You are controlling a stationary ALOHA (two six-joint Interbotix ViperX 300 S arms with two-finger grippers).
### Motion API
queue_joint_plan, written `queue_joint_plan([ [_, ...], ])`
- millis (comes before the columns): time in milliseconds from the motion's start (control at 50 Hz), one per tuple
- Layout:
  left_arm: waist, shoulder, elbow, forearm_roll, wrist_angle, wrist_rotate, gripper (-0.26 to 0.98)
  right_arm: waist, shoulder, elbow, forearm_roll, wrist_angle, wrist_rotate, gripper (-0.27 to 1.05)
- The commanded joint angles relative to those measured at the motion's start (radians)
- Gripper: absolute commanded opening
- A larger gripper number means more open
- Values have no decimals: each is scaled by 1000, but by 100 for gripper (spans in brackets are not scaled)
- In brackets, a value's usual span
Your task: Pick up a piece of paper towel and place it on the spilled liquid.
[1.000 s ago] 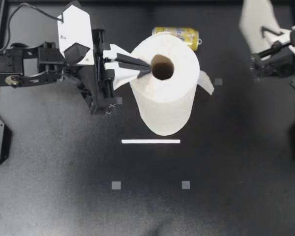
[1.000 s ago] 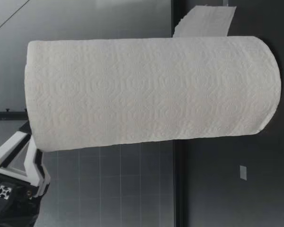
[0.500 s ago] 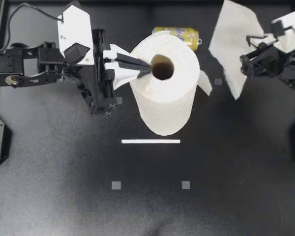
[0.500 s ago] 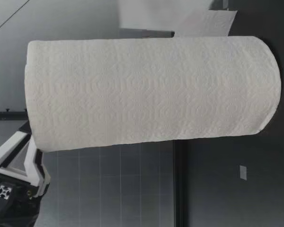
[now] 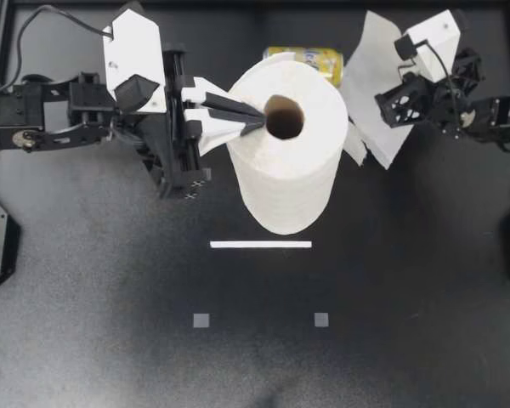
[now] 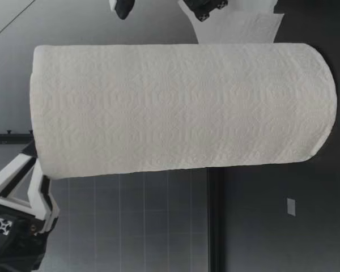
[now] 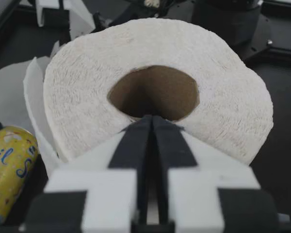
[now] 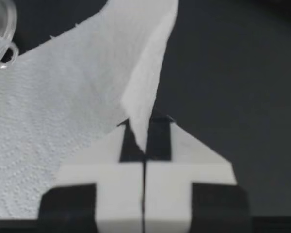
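Black matte table (image 5: 408, 297) filling scene, grey gridded wall (image 6: 130, 221) standing behind. Big paper towel roll (image 5: 285, 161) standing upright mid-table, embossed, loose tail sticking out. Left gripper (image 5: 255, 115) lying across roll's top, fingers pressed together, tips reaching cardboard core's rim. Torn sheet (image 5: 370, 68) hanging crumpled in air just beside roll, near yellow can (image 5: 310, 56); right gripper (image 5: 384, 102) pinching sheet's edge tight. White strip (image 5: 260, 245) lying flat on table near roll's base
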Motion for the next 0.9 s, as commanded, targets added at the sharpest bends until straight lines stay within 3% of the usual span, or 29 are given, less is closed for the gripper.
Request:
queue_joint_plan([
  [0, -9, 31, 8, -2, 9, 6, 11, -18, -5, -23, -3, 6, -2, -8],
  [180, -9, 31, 8, -2, 5, 5, 11, -21, 2, -32, -3, 0, -5, -7],
  [300, -9, 29, 6, -2, 0, 6, 11, -21, 11, -41, -3, -12, -5, 1],
  [640, -9, 17, 6, -2, -14, 11, 11, -21, -23, -51, 9, -29, -5, 73],
  [880, -9, 2, 20, 0, -78, 14, 20, -20, -94, -48, 18, -14, -40, 71],
])
